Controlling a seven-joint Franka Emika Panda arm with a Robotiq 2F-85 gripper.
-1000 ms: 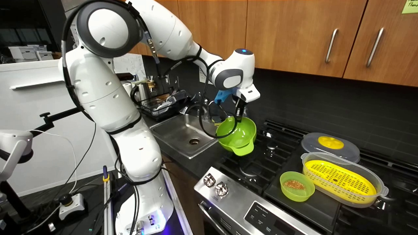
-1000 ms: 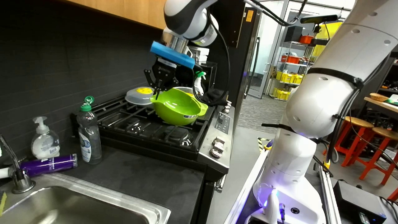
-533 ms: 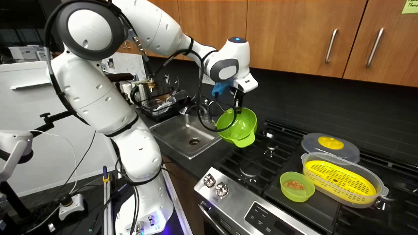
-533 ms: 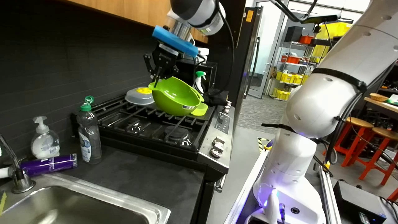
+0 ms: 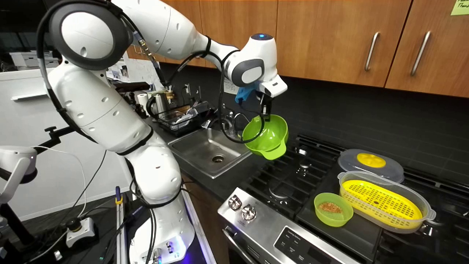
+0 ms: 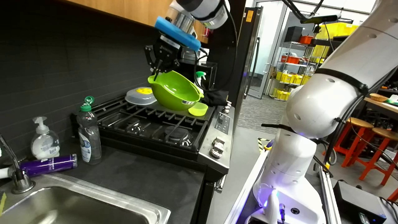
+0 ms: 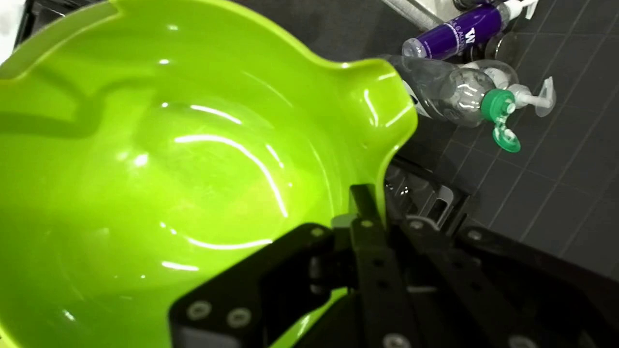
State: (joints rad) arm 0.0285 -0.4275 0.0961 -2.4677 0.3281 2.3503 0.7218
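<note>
Holds the green bowl clamped by the rim, tilted below the hand, probably for a secure thin-edge pinch.

Purple bottle: white "W". Stove control panel: "Cooking Options". Yellow-green note: handwriting cut off.

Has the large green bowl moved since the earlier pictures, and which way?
Yes, upward: in an exterior view the large green bowl sits higher relative to the stove than a second ago, with more of the small green bowl showing.
</note>
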